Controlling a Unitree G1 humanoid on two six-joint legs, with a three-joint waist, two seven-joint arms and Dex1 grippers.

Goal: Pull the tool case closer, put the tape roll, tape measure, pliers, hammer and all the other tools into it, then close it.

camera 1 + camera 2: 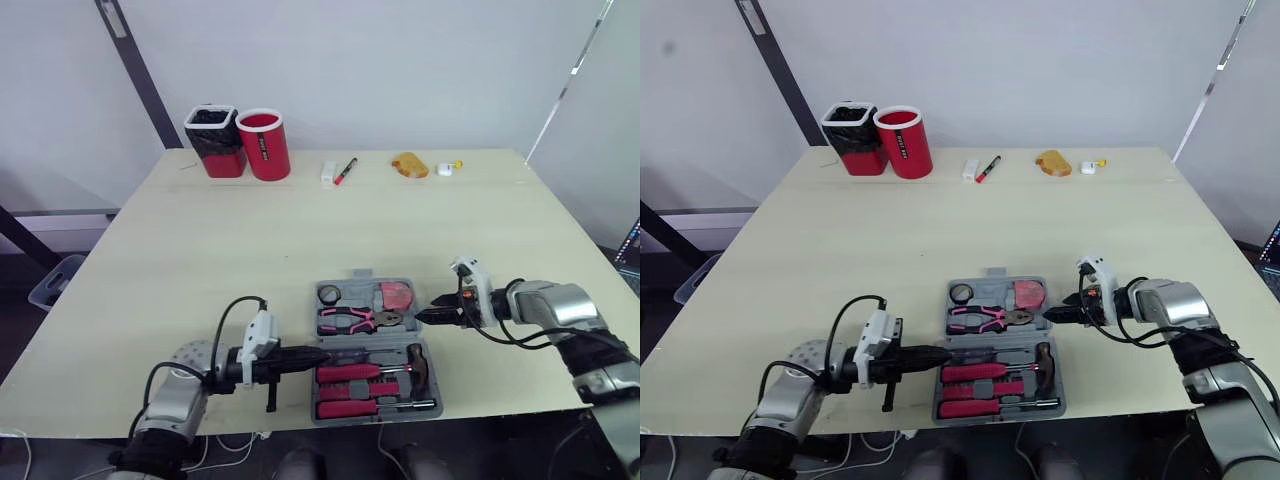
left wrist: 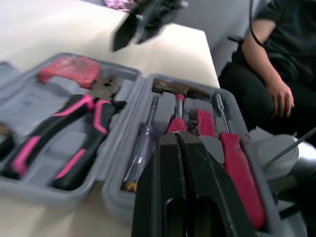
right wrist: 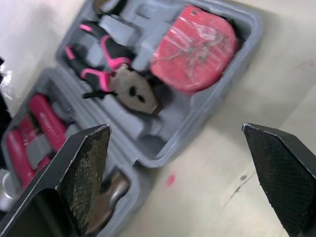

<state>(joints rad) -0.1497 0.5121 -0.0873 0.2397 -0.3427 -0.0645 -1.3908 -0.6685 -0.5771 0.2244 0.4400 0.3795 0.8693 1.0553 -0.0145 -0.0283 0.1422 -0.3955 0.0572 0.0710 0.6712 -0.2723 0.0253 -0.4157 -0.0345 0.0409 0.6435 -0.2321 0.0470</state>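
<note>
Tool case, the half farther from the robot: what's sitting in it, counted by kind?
Tape roll: 1
Pliers: 1
Tape measure: 1
Total: 3 things in the far half of the tool case.
</note>
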